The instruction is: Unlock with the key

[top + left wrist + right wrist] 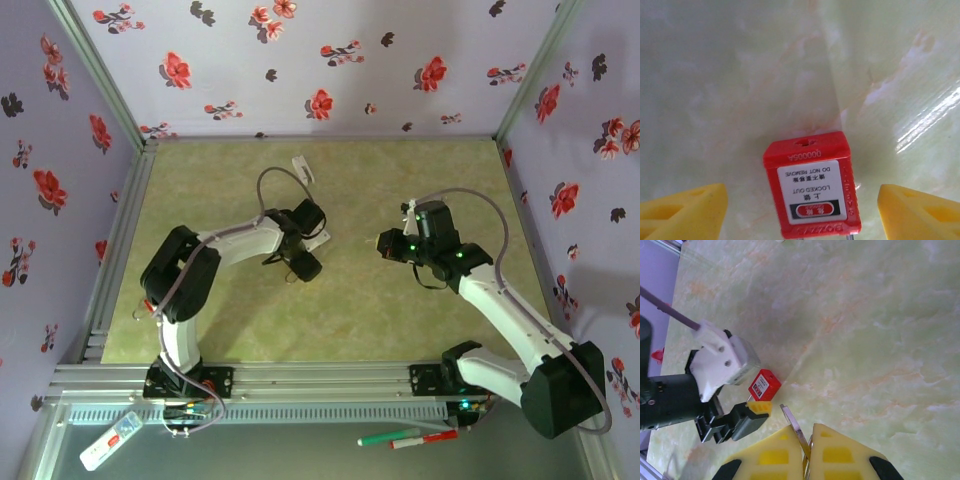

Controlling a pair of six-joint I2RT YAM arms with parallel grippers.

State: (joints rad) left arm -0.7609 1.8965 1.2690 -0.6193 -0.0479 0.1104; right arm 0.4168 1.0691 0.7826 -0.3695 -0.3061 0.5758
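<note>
Right gripper [806, 437] pinched on a key [791, 420], blade jutting ahead of its fingertips. Beyond it, left gripper [801, 195] spread; red lockout padlock [812, 190] sits between its yellow fingers [690, 210], touching neither, on green marbled table [740, 75].

Counter [715, 75]: smooth, glossy sheet marbled in pale green, with bright streaks of glare.
Padlock [805, 150]: red plastic body, smooth with a light sheen; raised lettering moulded along its edges.
Label [810, 195]: white printed sticker on the padlock's face, flat and satin.
Key [792, 425]: thin bare metal blade, shiny.
Right tool [807, 450]: yellow plastic fingers, matt, with moulded recesses.
Left tool [802, 215]: the same matt yellow plastic.
Arm shells [510, 310]: black and white plastic, smooth, slightly glossy.
Walls [300, 60]: matt lilac with printed flowers; whether cloth or paper cannot be told.
Rails [300, 378]: bare silvery metal, ribbed.
</note>
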